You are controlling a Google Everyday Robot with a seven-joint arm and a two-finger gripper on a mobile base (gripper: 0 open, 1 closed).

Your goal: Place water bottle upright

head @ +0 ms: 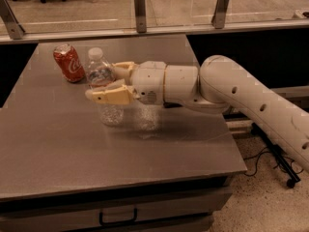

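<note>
The water bottle (pixel 103 74), clear ribbed plastic with a white cap, stands upright on the grey table (pixel 58 149), its base resting on the top. My gripper (pixel 114 82) reaches in from the right at the bottle's mid-height. One tan finger (pixel 110 96) is in front of the bottle and hides part of its middle, the other (pixel 123 68) is behind it. The jaws stand spread on either side of the bottle, and the near finger looks slightly off its wall.
A red Coca-Cola can (pixel 68 63) stands upright at the table's back left, just left of the bottle. My white arm (pixel 241 98) spans the table's right side. A glass-and-post railing (pixel 140 8) runs behind the table. Cables lie on the floor at the right (pixel 280 163).
</note>
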